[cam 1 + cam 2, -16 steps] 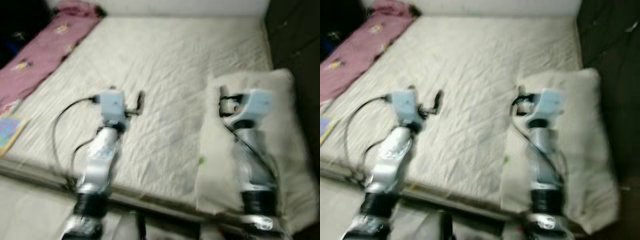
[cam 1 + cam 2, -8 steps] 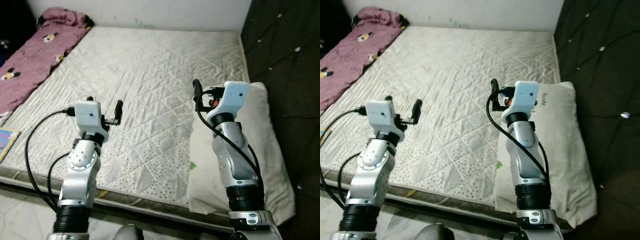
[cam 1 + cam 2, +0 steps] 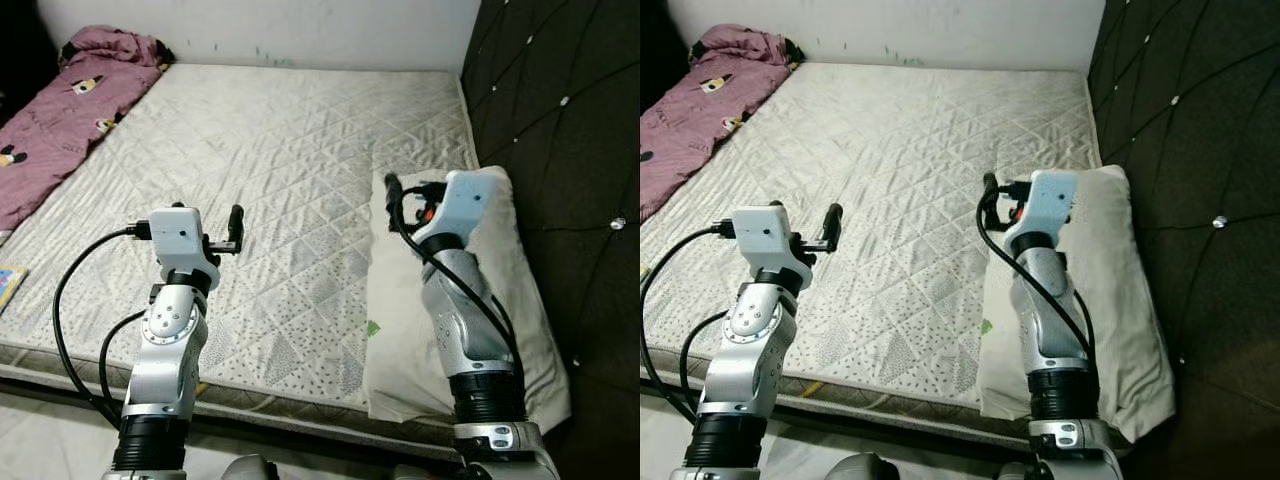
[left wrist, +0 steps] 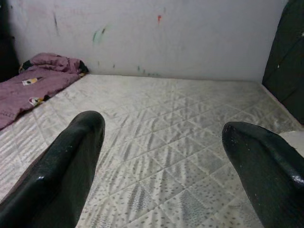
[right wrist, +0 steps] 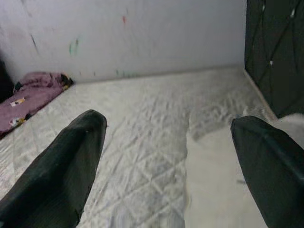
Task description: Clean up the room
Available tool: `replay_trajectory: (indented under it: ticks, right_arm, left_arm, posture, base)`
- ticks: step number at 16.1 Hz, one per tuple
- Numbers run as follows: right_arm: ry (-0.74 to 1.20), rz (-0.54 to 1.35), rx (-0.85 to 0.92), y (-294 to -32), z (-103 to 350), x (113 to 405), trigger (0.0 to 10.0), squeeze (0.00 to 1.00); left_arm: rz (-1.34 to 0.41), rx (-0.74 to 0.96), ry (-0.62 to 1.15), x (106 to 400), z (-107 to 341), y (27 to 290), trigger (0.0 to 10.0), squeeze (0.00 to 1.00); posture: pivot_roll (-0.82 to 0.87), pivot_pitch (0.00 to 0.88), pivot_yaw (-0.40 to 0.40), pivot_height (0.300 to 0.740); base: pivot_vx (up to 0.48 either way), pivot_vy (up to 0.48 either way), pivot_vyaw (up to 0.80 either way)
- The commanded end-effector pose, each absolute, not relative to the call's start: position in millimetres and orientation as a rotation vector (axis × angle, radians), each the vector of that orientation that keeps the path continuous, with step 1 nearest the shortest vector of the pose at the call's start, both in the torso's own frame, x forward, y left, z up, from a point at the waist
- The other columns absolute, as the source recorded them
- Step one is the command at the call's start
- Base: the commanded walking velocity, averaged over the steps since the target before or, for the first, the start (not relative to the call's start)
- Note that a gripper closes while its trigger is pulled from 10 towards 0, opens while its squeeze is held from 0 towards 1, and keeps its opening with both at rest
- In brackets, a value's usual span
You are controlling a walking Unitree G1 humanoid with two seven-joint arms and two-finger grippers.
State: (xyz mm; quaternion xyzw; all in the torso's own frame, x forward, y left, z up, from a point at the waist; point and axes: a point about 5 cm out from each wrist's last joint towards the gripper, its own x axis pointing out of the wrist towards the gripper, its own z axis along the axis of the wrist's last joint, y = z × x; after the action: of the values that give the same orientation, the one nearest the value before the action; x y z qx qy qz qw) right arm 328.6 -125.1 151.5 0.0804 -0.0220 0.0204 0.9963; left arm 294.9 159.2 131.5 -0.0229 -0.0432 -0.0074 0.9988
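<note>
Left eye view shows a bare quilted mattress filling most of the scene, a dark tufted headboard along its right side; a pink blanket lies bunched along the far left edge; a cream pillow rests at the near right, against the headboard. Both arms are raised over the bed; the left gripper hangs above the mattress with fingers spread wide and empty; the right gripper hovers over the pillow's inner edge, likewise spread and holding nothing. A small coloured thing at the far left edge is possibly a book. My reading: approach stage, nothing grasped yet; next calls for lowering the right gripper onto the pillow.
</note>
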Motion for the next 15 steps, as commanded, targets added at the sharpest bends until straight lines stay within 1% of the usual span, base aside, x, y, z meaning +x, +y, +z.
replay_trajectory:
  ticks: [1, 7, 8, 10, 12, 13, 14, 15]
  right_arm:
    - [-0.033, 0.049, 0.135, -122, 153, 330, 10.0, 0.0]
    - [-0.017, 0.043, 0.146, -126, 151, 327, 10.0, 0.0]
    - [-0.013, 0.038, 0.148, -126, 151, 327, 10.0, 0.0]
    - [-0.01, 0.031, 0.167, -126, 150, 327, 10.0, 0.0]
    - [-0.001, 0.062, 0.155, -124, 150, 328, 10.0, 0.0]
    - [-0.021, 0.065, 0.11, -121, 153, 328, 10.0, 0.0]
    - [-0.044, 0.079, 0.032, -118, 154, 327, 10.0, 0.0]
    - [-0.043, 0.109, 0.067, -115, 154, 326, 10.0, 0.0]
  left_arm:
    - [-0.026, -0.059, -0.121, 295, 140, 160, 10.0, 0.0]
    - [-0.061, -0.136, -0.123, 294, 142, 157, 10.0, 0.0]
    - [-0.064, -0.14, -0.123, 294, 142, 156, 10.0, 0.0]
    - [-0.068, -0.15, -0.122, 294, 143, 154, 10.0, 0.0]
    - [-0.066, -0.153, -0.123, 294, 145, 153, 10.0, 0.0]
    - [-0.063, -0.15, -0.122, 294, 145, 154, 10.0, 0.0]
    - [-0.052, -0.14, -0.119, 294, 145, 155, 10.0, 0.0]
    - [-0.052, -0.137, -0.121, 294, 145, 154, 10.0, 0.0]
  posture:
    - [-0.12, 0.0, 0.037, 0.74]
    - [-0.13, 0.0, 0.036, 0.74]
    - [-0.13, 0.0, 0.037, 0.74]
    - [-0.13, 0.0, 0.037, 0.74]
    - [-0.12, 0.0, 0.036, 0.74]
    - [-0.13, 0.0, 0.037, 0.74]
    - [-0.13, 0.0, 0.037, 0.74]
    - [-0.13, 0.0, 0.037, 0.74]
  base:
    - [0.0, 0.0, 0.0]
    - [0.0, 0.451, -0.8]
    - [0.0, 0.476, -0.43]
    - [0.0, 0.476, 0.0]
    - [0.0, 0.478, 0.0]
    - [0.0, 0.428, 0.0]
    - [0.0, 0.0, 0.0]
    - [0.0, 0.0, 0.0]
